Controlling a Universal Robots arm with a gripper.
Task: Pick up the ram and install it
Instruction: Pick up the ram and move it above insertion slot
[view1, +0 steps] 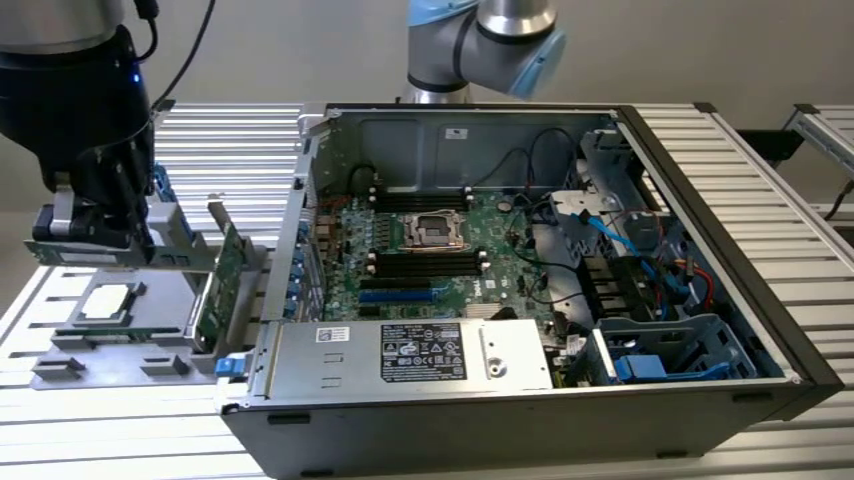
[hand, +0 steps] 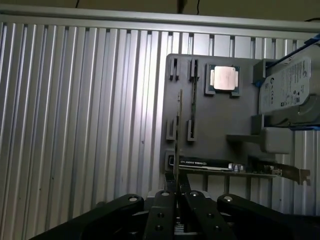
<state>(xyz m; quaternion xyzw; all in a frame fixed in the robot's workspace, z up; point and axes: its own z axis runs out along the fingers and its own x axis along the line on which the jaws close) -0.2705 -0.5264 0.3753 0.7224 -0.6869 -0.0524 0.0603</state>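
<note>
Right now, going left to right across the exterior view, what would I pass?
Pincer gripping the ram → green expansion card standing upright → motherboard inside the open computer case → blue drive cage.

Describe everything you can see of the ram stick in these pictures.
The ram shows edge-on in the wrist view as a thin, flat, straight strip, pale along its lit edge. The gripper is shut around the middle, its jaws pressed against both faces. One end juts out over the grey holder tray, between its slot posts.
</note>
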